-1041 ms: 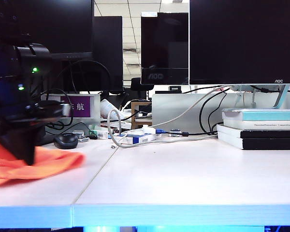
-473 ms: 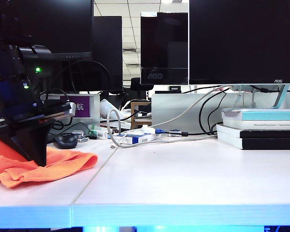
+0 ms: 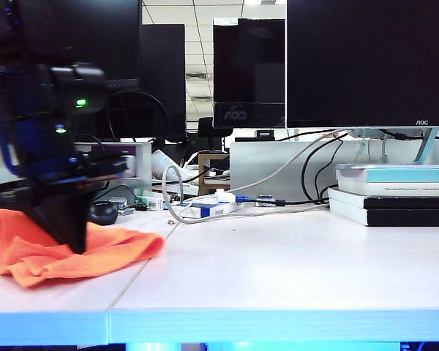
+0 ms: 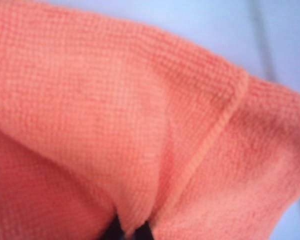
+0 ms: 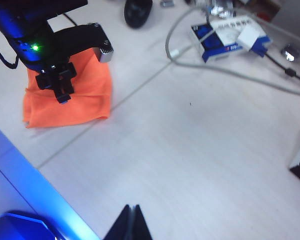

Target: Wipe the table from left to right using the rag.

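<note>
1. The rag [image 3: 73,252] lies bunched on the left panel of the table [image 3: 278,270], its right edge close to the seam [image 3: 143,272].
2. The left gripper [image 4: 131,232] points down into the rag, its jaws pinching a fold of the cloth.
3. The right gripper [image 5: 131,222] hangs above bare table, well apart from the rag, jaws pressed together.
4. A mouse [image 3: 102,212], cables [image 3: 205,212] and books [image 3: 391,194] sit behind.
</note>
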Available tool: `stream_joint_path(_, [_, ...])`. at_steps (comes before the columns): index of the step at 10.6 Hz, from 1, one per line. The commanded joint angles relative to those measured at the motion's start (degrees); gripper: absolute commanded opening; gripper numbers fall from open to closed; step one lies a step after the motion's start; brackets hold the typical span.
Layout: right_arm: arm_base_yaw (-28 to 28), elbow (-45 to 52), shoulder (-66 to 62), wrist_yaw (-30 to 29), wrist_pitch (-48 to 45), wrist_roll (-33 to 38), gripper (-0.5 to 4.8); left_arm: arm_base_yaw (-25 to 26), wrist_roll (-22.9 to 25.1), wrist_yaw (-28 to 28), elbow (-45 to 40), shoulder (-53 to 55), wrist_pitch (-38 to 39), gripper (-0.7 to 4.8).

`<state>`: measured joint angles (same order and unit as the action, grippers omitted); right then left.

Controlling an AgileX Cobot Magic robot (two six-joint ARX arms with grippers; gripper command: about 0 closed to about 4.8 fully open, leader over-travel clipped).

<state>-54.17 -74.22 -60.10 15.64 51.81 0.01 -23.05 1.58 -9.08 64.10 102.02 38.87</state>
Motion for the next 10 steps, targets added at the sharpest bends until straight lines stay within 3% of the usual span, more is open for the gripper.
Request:
stream_joint_path(1, [-0.04, -0.39, 0.17, 1.22, 0.63, 0.44, -0.01, -4.66, -2.16, -3.61, -2.01, 2.95, 3.98, -0.05])
stream_joint_path(4, [-0.04, -0.39, 0.17, 5.46, 4.98, 2.23, -0.01, -8.74, -5.18, -3.58, 1.55, 2.95, 2.54, -0.05])
stream_joint_path(10, [0.83, -0.39, 1.88, 8.9, 10.71, 6.25, -0.01, -17.18, -5.51, -1.44, 12.46, 11.56, 4.5, -0.05])
